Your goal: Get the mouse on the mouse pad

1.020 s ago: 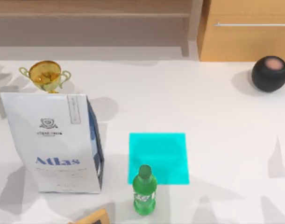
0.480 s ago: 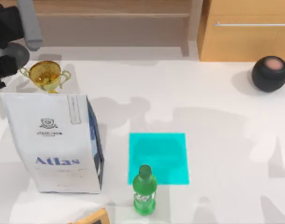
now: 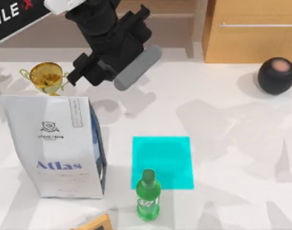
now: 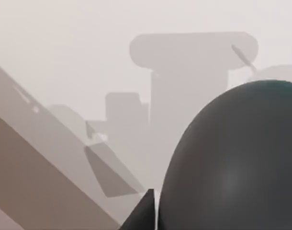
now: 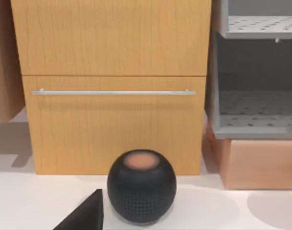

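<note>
Mouse (image 3: 138,67), grey and pill-shaped, hangs pinched in my left pincer (image 3: 118,72) above the table's (image 3: 232,158) far side, near the gold trophy (image 3: 46,77). Lifting looks done; carrying and setting down remain. Well apart toward the near edge lies the bare cyan mouse pad (image 3: 162,160), a green bottle (image 3: 148,195) standing just off its near edge, to be avoided.

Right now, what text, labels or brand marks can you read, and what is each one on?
"Atlas": blue, on the white bag.
Crest and small lines on the bag: too small to read.
"ILE" plus a red mark: on the left arm, cut off at the edge.
Green bottle label: unreadable.
</note>
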Motion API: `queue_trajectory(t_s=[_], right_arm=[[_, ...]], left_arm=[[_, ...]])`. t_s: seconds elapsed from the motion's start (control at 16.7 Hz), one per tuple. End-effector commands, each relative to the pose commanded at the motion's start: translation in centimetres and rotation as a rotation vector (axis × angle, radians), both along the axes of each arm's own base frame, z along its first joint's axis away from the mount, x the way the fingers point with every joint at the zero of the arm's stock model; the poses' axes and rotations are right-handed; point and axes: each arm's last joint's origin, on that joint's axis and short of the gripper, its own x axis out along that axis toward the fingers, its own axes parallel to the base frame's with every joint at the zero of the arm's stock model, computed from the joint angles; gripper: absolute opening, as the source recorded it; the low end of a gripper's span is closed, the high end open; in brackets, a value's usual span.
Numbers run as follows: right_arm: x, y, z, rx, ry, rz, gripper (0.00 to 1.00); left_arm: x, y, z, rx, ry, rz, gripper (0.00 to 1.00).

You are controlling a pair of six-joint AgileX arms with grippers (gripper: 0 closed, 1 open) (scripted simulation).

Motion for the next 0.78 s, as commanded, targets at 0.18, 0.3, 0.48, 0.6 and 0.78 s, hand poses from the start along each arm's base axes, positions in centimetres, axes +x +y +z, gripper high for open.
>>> queue_trajectory(t_s=[0.18,0.3,0.48,0.6,0.78], right_arm=[[0.0,0.0,0.0,0.000,0.000,0.000,1.00],[0.0,0.0,0.0,0.000,0.000,0.000,1.00],[0.0,0.0,0.0,0.000,0.000,0.000,1.00],[0.0,0.0,0.0,0.000,0.000,0.000,1.00],[0.0,0.0,0.0,0.000,0.000,0.000,1.00]], left_arm=[[-2.4,-5.5,-2.3,0.089,0.050,-0.345,0.00],[-4.1,-7.9,-4.1,0.147,0.107,-0.522,0.00],[-6.0,-9.4,-6.6,0.222,0.206,-0.687,0.00],[-6.5,-9.5,-7.4,0.247,0.247,-0.726,0.00],[-6.5,-9.5,-7.4,0.247,0.247,-0.726,0.00]])
